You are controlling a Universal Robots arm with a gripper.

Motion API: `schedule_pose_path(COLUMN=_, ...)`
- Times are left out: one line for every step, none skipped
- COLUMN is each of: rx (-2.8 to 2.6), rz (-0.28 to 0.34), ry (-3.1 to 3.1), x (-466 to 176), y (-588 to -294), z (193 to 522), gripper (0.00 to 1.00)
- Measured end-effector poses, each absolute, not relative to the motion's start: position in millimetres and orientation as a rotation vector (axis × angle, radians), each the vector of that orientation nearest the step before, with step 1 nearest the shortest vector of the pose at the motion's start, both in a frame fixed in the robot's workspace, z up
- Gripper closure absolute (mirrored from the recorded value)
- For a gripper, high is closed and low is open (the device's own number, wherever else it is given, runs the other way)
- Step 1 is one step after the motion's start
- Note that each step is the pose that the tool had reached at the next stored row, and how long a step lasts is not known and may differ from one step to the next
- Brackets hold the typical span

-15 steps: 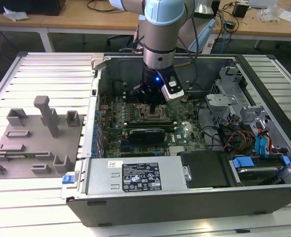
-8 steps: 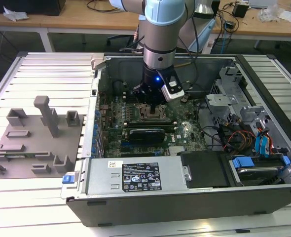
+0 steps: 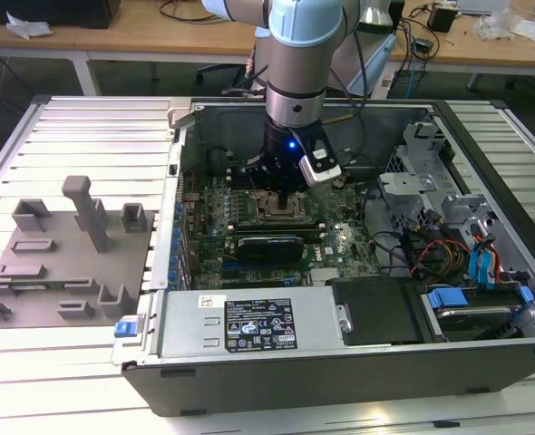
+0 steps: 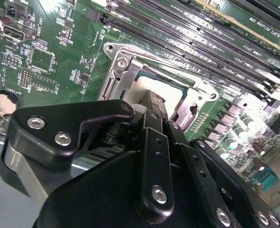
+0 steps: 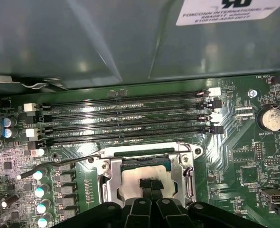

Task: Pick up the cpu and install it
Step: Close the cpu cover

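The arm is seen in the exterior view reaching down into an open computer case (image 3: 249, 372), and the gripper (image 3: 281, 194) is held low over the socket (image 3: 275, 208) of the green motherboard (image 3: 345, 225). The grey tray (image 3: 32, 265) with its blocks and posts is set well apart on the slatted table, toward the exterior view's left.

In both wrist views the cpu (image 5: 132, 178) (image 4: 141, 87) is found lying flat inside the metal-framed socket (image 5: 107, 179), its pale silvery top ringed by the frame on every side. The socket is placed just beside the rows of dark memory slots (image 5: 126, 118), and a coin battery (image 5: 271, 118) is seen further off on the board.

The jaws are drawn close together, with hardly any gap left between them. The fingertips (image 5: 143, 182) are set over the middle of the cpu's top, well inside its edges, so the chip is not enclosed by the jaws; it lies beneath them and spreads out past them on both sides. Whether the tips are pressed against the metal top or are held just clear of it cannot be told.
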State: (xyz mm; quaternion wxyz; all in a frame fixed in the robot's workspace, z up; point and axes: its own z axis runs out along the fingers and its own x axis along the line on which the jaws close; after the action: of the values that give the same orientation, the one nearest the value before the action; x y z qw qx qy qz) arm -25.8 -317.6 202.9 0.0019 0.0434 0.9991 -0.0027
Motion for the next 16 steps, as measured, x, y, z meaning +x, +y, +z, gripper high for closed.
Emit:
schedule_pose_path(rx=0.137, rz=-0.008, ry=3.135, x=-25.8, y=-317.6, z=202.9, gripper=0.89)
schedule_pose_path(rx=0.137, rz=-0.008, ry=3.135, x=-25.8, y=-317.6, z=203.0, gripper=0.89)
schedule_pose_path(rx=0.137, rz=-0.006, ry=3.134, x=-25.7, y=-317.4, z=204.1, gripper=0.89)
schedule_pose_path(rx=0.137, rz=-0.004, ry=3.133, x=-25.5, y=-317.2, z=205.3, gripper=0.89)
schedule_pose_path(rx=0.137, rz=-0.006, ry=3.134, x=-25.6, y=-317.3, z=207.4, gripper=0.89)
schedule_pose_path(rx=0.137, rz=-0.008, ry=3.135, x=-25.7, y=-317.6, z=211.3, gripper=0.89)
schedule_pose_path(rx=0.137, rz=-0.008, ry=3.135, x=-25.7, y=-317.6, z=212.3, gripper=0.89)
schedule_pose_path(rx=0.137, rz=-0.008, ry=3.135, x=-25.8, y=-317.6, z=212.8, gripper=0.89)
schedule_pose_path(rx=0.137, rz=-0.008, ry=3.133, x=-26.0, y=-317.5, z=212.8, gripper=0.89)
schedule_pose_path(rx=0.137, rz=-0.008, ry=3.13, x=-27.8, y=-317.6, z=212.9, gripper=0.89)
schedule_pose_path(rx=0.136, rz=-0.008, ry=3.126, x=-30.6, y=-317.6, z=212.9, gripper=0.89)
schedule_pose_path(rx=0.137, rz=-0.007, ry=3.122, x=-33.6, y=-317.6, z=212.9, gripper=0.89)
schedule_pose_path(rx=0.137, rz=-0.007, ry=3.115, x=-38.5, y=-317.6, z=212.9, gripper=0.89)
schedule_pose_path(rx=0.136, rz=-0.006, ry=3.108, x=-43.4, y=-317.6, z=212.8, gripper=0.89)
schedule_pose_path(rx=0.136, rz=-0.006, ry=3.103, x=-47.0, y=-317.6, z=212.4, gripper=0.89)
schedule_pose_path(rx=0.135, rz=-0.006, ry=3.098, x=-50.6, y=-317.6, z=212.1, gripper=0.89)
